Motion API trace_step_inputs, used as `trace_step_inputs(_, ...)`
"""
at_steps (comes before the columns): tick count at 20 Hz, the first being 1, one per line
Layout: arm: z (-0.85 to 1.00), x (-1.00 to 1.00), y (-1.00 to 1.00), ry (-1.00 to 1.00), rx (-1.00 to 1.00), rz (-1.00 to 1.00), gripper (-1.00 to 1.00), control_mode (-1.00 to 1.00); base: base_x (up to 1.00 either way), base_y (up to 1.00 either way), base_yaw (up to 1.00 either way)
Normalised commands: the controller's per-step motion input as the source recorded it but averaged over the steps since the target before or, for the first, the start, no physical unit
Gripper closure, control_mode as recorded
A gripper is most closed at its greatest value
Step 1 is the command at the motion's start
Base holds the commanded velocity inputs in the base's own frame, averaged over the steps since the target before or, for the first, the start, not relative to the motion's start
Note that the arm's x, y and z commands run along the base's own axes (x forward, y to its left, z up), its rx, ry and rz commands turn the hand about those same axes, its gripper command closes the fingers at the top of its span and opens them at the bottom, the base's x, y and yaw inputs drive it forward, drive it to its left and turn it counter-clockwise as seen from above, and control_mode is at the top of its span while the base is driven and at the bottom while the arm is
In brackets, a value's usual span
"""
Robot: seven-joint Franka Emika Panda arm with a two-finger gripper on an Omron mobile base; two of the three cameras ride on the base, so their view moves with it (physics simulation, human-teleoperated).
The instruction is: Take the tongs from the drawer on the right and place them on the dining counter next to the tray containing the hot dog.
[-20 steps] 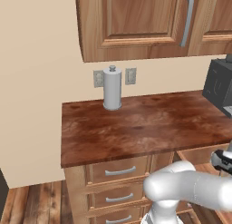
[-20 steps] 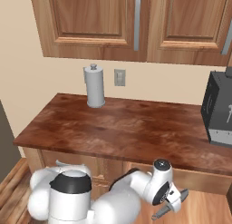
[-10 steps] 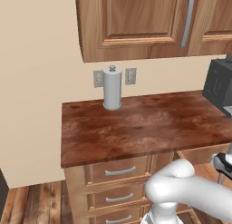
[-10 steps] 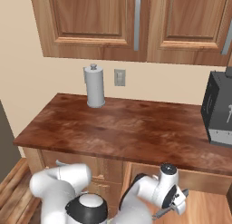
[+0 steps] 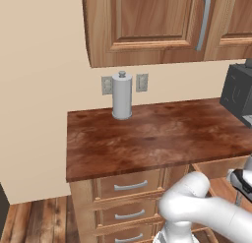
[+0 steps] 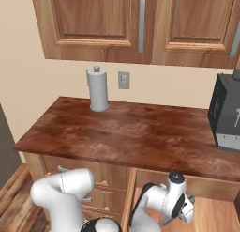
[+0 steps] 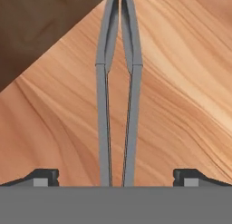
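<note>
- We've got the arm reaching low over the drawer (image 6: 211,212), pulled out under the right end of the worktop (image 6: 126,132), which makes sense since that's where the tongs (image 7: 118,105) live
- In the hand view the tongs are lying flat on the drawer's light wood floor, their two grey arms running lengthwise up the middle of the picture
- The gripper (image 7: 116,177) points straight down at them with jaws spread wide and nothing held; one fingertip sits off to each side, so the tongs lie right between the jaws, neither tip touching as far as we can tell
- Looks to us like the hand is lined up so a squeeze would catch both arms across their narrow width
- Paper towel roll (image 5: 122,96) and the dark appliance (image 6: 227,113) on the worktop are well out of the way
</note>
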Motion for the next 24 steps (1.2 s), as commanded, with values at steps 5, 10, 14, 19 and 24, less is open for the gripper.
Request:
trace_step_inputs(5, -0.28, 0.1, -0.14, 0.0, 0.0, 0.0, -1.0, -1.0, 0.0, 0.0, 0.0)
trace_step_inputs(10, -0.27, 0.11, -0.09, 0.0, 0.0, 0.0, -1.0, -1.0, 0.0, 0.0, 0.0)
trace_step_inputs(14, -0.23, 0.08, -0.09, 0.0, 0.0, 0.0, -1.0, -1.0, 0.0, 0.0, 0.0)
trace_step_inputs(19, -0.22, 0.03, -0.1, 0.0, 0.0, 0.0, -1.0, -1.0, 0.0, 0.0, 0.0)
trace_step_inputs(24, -0.19, 0.0, -0.04, 0.0, 0.0, 0.0, -1.0, -1.0, 0.0, 0.0, 0.0)
